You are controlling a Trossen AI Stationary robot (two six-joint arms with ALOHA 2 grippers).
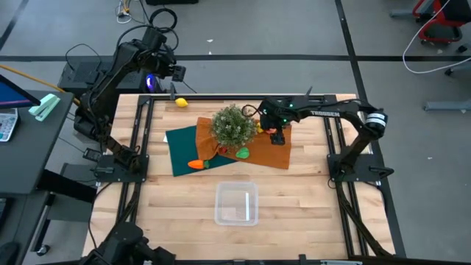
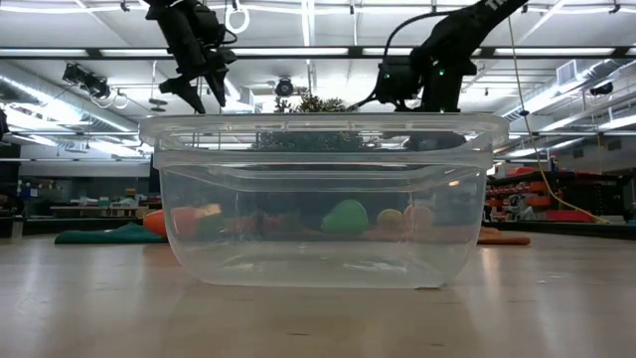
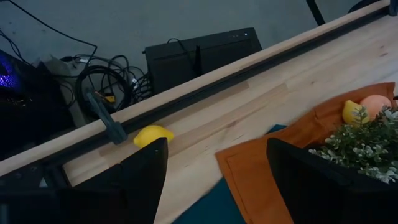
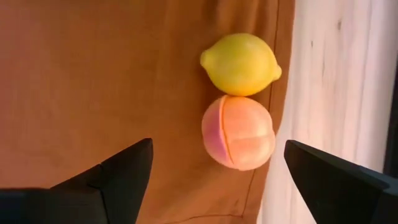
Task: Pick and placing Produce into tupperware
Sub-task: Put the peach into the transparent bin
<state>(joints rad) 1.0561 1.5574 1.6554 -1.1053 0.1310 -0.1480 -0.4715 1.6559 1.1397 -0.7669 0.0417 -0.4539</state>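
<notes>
The clear tupperware (image 1: 236, 203) sits on the table's near middle and fills the low view (image 2: 318, 199). One yellow lemon (image 1: 180, 102) (image 3: 152, 135) lies on bare wood at the far edge. A second lemon (image 4: 241, 63) and the peach-coloured fruit (image 4: 238, 140) touch each other on the orange cloth's edge. The carrot (image 1: 197, 164) and the green piece (image 1: 242, 153) lie in front of the plant. My left gripper (image 1: 175, 77) (image 3: 217, 180) hovers open, high beyond the far edge near the first lemon. My right gripper (image 1: 274, 129) (image 4: 217, 180) hangs open above the lemon and peach.
A bushy green plant (image 1: 234, 125) stands at the table's middle on an orange cloth (image 1: 283, 151) and a dark green cloth (image 1: 184, 147). Black rails (image 1: 140, 125) run along the table's sides. Bare wood lies around the tupperware. Cables and boxes sit beyond the far edge.
</notes>
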